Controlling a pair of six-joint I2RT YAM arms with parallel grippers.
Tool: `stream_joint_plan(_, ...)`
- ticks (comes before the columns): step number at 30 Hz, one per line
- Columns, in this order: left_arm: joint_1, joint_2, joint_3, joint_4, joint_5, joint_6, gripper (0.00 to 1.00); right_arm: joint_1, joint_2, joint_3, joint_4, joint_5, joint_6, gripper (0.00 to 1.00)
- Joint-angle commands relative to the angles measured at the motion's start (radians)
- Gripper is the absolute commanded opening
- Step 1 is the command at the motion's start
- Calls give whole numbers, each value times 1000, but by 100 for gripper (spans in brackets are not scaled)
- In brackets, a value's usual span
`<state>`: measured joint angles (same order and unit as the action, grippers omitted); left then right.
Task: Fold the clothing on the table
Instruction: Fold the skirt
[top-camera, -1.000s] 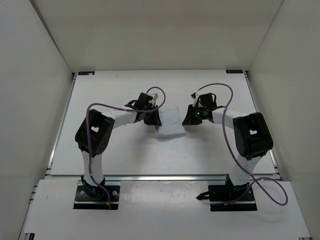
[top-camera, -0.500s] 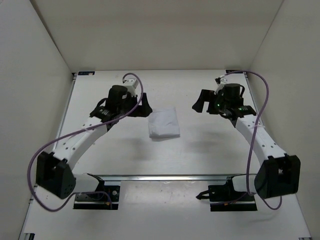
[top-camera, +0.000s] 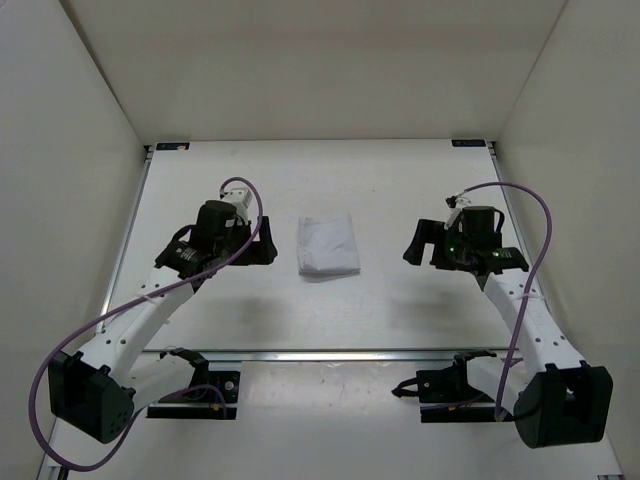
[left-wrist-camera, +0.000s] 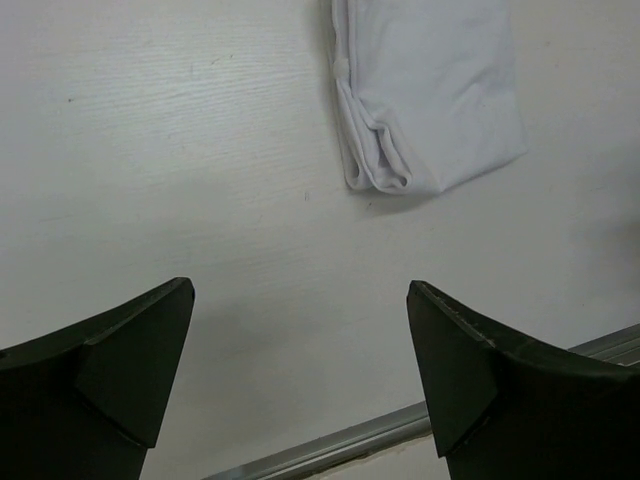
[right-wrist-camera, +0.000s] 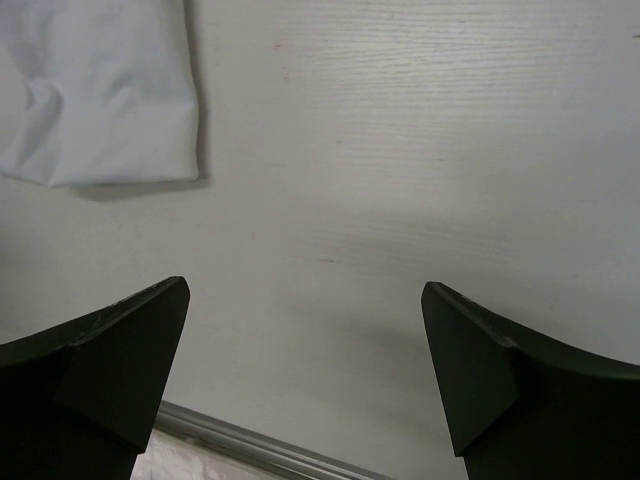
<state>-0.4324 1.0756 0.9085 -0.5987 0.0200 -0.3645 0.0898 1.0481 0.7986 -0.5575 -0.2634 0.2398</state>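
The clothing (top-camera: 328, 245) lies near the centre of the table (top-camera: 400, 180) as a compact folded rectangle. It appears light, thin and limp. The stacked layers may slide, so pinch all of them at a corner. The left gripper (top-camera: 264, 246) stands at 9 o'clock and the right gripper (top-camera: 418, 243) at 3 o'clock, both clear of it with jaws spread wide and empty.

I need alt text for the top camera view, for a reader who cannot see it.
A small folded piece of white clothing lies in the middle of a white table, with nothing touching it. The left tool and the right tool hang open on either side of it.
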Motion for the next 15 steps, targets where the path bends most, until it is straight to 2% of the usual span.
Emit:
stream_joint_plan(1, 15, -45, -11, -76, -18, 9, 99, -19, -57, -27, 39, -69, 18, 99)
stream_joint_plan(15, -6, -6, -8, -116, -18, 38, 99, -1, -53, -67, 87, -97, 32, 99)
